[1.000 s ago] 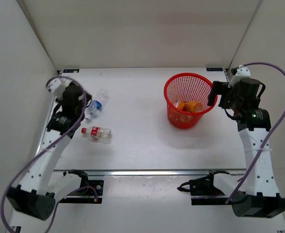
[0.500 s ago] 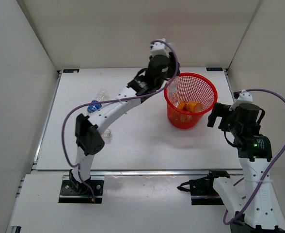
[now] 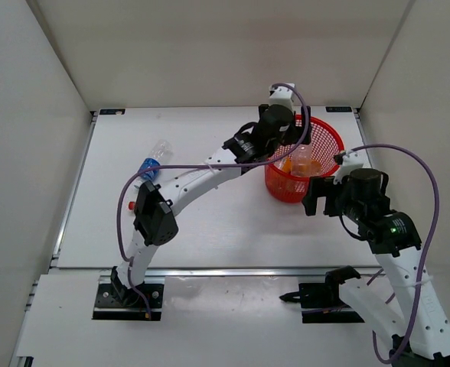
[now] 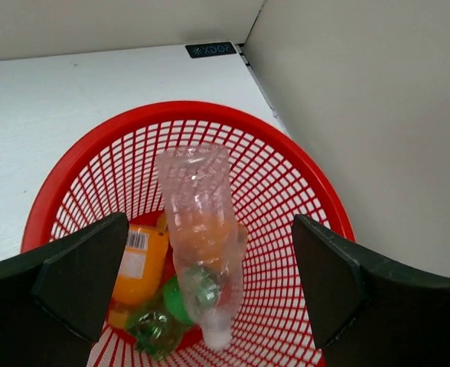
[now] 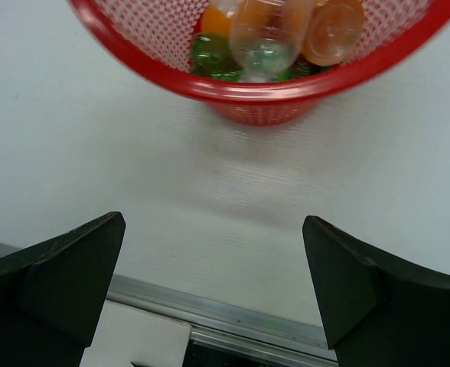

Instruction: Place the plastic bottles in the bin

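The bin (image 3: 323,131) is a round red mesh basket at the back right of the table. My left gripper (image 3: 290,141) hangs over it, open, with nothing between its fingers (image 4: 79,279). Below the jaws a plain clear bottle (image 4: 198,222) stands neck down inside the bin (image 4: 301,191), touching neither finger. It rests against an orange bottle (image 4: 137,264) and a green bottle (image 4: 156,325). A blue-labelled clear bottle (image 3: 152,160) lies on the table at the left. A red cap (image 3: 132,205) shows beside the left arm's elbow. My right gripper (image 3: 314,197) is open, just in front of the bin.
In the right wrist view the open right gripper (image 5: 211,229) is over bare white table, with the bin's base (image 5: 255,111) ahead and the metal front rail (image 5: 233,317) below. White walls enclose the table on three sides.
My left arm swung from the table's left side to above the bin with the clear bottle, then opened; the bottle is now in the bin. My right gripper drew back to the bin's near side.
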Action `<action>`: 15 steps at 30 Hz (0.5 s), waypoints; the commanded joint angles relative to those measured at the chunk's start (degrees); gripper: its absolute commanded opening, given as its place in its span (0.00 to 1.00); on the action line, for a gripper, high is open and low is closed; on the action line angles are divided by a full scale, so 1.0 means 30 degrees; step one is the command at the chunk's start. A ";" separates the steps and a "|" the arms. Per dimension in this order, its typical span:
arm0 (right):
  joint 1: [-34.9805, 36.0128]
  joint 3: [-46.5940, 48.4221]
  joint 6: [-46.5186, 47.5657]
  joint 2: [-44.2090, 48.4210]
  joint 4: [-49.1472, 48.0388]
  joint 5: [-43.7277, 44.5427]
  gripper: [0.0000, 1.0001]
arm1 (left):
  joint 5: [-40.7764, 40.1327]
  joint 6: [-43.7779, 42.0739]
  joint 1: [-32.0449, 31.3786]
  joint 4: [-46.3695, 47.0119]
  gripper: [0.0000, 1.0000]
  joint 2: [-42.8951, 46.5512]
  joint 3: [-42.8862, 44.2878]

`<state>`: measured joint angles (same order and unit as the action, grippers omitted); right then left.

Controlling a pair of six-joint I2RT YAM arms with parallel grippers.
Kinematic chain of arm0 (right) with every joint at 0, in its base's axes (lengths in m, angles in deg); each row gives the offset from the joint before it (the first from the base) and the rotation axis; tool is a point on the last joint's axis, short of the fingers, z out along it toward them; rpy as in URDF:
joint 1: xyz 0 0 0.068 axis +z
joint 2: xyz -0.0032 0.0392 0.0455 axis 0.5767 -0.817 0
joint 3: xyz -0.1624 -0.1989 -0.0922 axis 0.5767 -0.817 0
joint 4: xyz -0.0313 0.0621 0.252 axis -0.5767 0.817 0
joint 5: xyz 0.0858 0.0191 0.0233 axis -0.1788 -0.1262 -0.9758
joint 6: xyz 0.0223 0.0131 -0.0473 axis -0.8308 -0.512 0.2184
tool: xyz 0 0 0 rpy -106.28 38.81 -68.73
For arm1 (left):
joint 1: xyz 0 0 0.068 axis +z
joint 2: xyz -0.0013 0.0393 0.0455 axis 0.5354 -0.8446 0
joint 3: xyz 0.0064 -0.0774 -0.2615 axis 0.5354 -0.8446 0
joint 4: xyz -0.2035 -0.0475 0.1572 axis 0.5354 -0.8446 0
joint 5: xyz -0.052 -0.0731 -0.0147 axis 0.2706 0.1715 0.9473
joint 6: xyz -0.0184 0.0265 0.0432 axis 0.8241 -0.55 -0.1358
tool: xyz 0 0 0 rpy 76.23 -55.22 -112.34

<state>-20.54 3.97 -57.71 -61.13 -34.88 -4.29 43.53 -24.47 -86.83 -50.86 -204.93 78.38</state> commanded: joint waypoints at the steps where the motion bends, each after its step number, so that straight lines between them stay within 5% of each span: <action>1: 0.1721 0.1070 0.0764 -0.0294 -0.0930 -0.0436 1.00 | 0.0683 -0.0476 0.0512 -0.1546 0.99 0.3125 -0.0374; 9: 0.9486 0.3150 0.2458 -0.5351 -0.3067 0.0208 0.99 | 0.0298 0.3089 0.5079 -0.6088 0.99 1.5651 -1.6053; 11: 1.0720 0.4084 0.3950 -0.6969 -0.4265 -0.0666 0.99 | 0.0625 0.4348 0.7389 -0.7141 0.98 1.8874 -2.0632; 15: 1.1276 0.5608 0.5625 -1.1655 -0.6986 -0.5296 0.98 | 0.0684 0.5821 1.0939 -1.0394 0.99 2.5763 -2.4281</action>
<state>11.96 17.83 -46.73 -90.48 -47.32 -11.50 43.95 -12.14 -57.56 -73.87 -136.54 9.46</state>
